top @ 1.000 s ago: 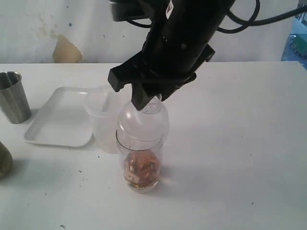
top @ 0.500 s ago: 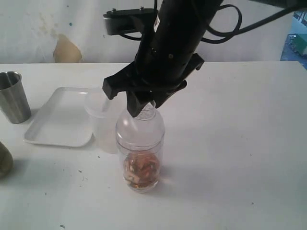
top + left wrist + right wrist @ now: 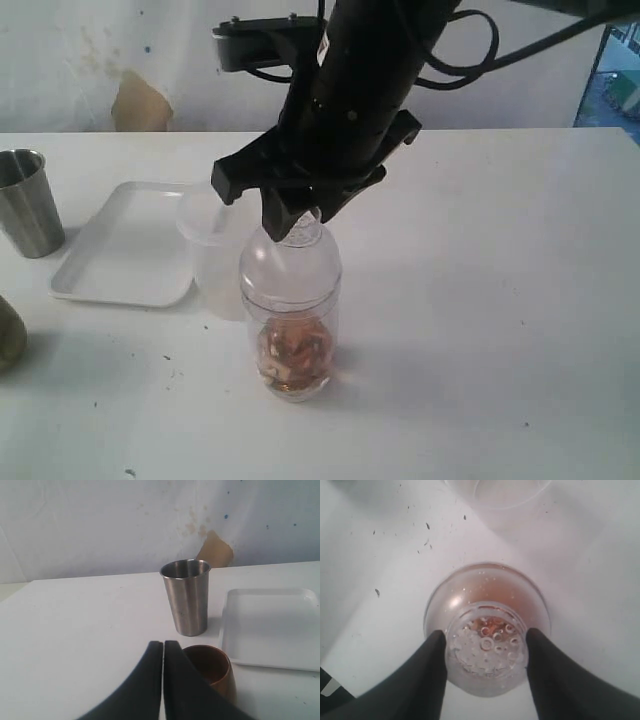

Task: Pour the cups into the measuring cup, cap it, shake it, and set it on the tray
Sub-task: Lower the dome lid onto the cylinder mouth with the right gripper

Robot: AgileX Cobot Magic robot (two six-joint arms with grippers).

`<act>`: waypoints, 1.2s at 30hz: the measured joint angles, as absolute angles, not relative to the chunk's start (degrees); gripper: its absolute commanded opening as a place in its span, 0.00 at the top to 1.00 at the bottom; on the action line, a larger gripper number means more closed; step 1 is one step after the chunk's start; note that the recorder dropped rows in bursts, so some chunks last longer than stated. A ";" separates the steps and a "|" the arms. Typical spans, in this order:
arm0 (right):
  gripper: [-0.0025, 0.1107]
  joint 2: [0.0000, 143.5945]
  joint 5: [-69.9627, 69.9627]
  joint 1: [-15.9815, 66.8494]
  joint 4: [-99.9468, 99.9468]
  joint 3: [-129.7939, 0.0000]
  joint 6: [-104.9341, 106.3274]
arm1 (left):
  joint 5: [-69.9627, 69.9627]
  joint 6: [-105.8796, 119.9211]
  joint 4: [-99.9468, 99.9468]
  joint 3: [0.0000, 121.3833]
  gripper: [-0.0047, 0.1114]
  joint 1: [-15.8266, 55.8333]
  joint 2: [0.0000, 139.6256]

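The clear measuring cup point(image 3: 293, 350) stands in the middle of the table with brownish contents at its bottom. The clear dome cap point(image 3: 290, 268) sits on its mouth. My right gripper point(image 3: 297, 222) comes down at a slant from the upper right and is shut on the cap's round knob point(image 3: 485, 652), one finger on each side. The steel tumbler point(image 3: 28, 203) stands upright at the far left. The brown cup point(image 3: 215, 666) stands beside my left gripper point(image 3: 163, 647), which is shut and empty. The white tray point(image 3: 125, 250) lies left of the measuring cup.
A frosted translucent tub point(image 3: 208, 258) stands close behind and left of the measuring cup, at the tray's right edge. Dark specks dot the white table around the cup. A tan patch marks the back wall point(image 3: 138, 105).
My right gripper has come down and slightly left with the cap, which now sits lower on the measuring cup. The other things have not moved.
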State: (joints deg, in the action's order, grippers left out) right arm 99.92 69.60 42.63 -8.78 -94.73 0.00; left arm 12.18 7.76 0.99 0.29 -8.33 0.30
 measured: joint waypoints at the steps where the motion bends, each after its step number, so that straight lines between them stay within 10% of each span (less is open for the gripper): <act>1: 0.98 100.37 69.47 43.55 -7.45 -94.96 0.00 | 12.18 7.76 0.99 0.29 0.95 -8.33 0.30; 36: 0.98 96.48 61.53 47.22 -2.78 -86.38 0.72 | 12.18 7.76 0.99 0.29 0.95 -8.33 0.30</act>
State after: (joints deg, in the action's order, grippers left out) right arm 96.48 61.53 47.22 -2.78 -86.38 0.72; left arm 12.18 7.76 0.99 0.29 -8.33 0.30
